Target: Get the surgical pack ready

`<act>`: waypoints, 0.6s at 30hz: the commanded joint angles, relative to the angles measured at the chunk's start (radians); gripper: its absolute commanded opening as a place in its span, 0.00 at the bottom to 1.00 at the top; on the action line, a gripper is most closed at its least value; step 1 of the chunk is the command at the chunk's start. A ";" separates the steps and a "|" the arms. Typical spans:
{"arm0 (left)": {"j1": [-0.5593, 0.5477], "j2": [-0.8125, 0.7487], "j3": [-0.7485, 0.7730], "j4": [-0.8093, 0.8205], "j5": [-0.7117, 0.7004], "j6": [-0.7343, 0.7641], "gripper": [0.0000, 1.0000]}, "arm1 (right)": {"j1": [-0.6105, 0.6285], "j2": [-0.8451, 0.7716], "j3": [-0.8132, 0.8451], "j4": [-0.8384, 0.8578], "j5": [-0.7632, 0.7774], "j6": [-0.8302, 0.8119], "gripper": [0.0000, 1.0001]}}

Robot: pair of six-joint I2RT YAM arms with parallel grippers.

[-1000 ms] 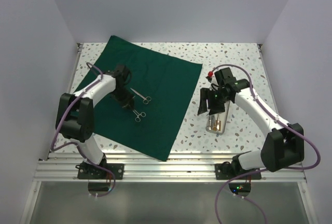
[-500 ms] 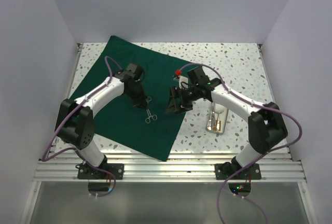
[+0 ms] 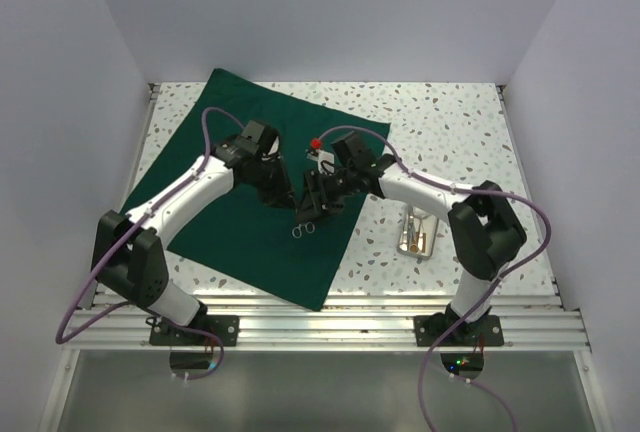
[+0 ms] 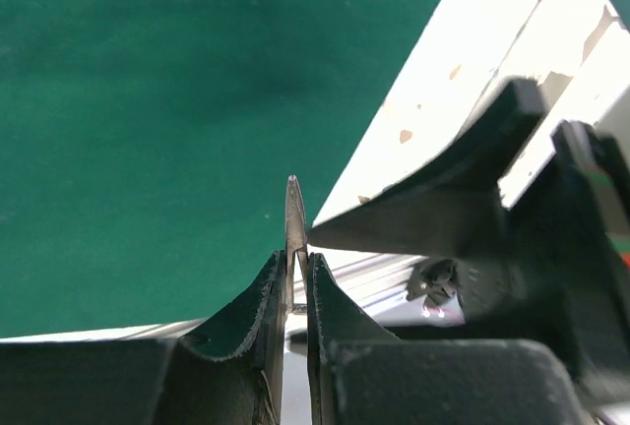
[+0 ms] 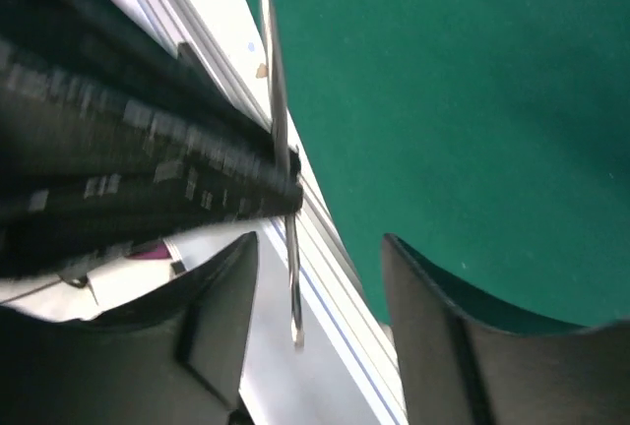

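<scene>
Looks like a hand-over in mid-air, above the right part of the drape (image 3: 300,142). Clenched in the left gripper (image 3: 287,195): a slim steel instrument (image 3: 302,229), scissors or forceps, impossible to say which. Pinched close to the pointed end, with the tip poking just past the fingertips (image 4: 258,292) in the left wrist view and the ring handles dangling on the near side in the top view. Slopes from the grip, far and left, down to the rings, near and right; seems clear of the drape.

Just right of it, nearly touching the left gripper: the right gripper (image 5: 320,239), released, jaws spread wide. In the right wrist view, shows as a thin shaft running roughly along the fingers (image 5: 433,317) rather than across them, hard by the finger at that view's left and off the middle of the gap. Cannot tell whether truly inside the jaws or a little beyond them.

Turns, then, on that offset: probably calls for sliding the right gripper slightly toward the shaft so as to centre it before closing, and for letting go on the left only afterwards. Risks a glancing pinch or a drop otherwise.

Likely bound for the tray (image 3: 435,227), well apart to the right on the counter (image 3: 450,122), far closer to the right arm.
</scene>
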 commanded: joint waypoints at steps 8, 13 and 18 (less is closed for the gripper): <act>-0.007 -0.021 0.023 0.065 0.055 0.051 0.12 | -0.012 0.022 -0.032 0.074 -0.005 0.073 0.00; 0.057 0.048 0.115 0.025 0.011 0.153 0.43 | -0.188 -0.129 -0.172 -0.047 0.067 0.012 0.00; 0.162 0.083 0.147 0.053 -0.032 0.174 0.51 | -0.412 -0.260 -0.213 -0.341 0.194 -0.181 0.00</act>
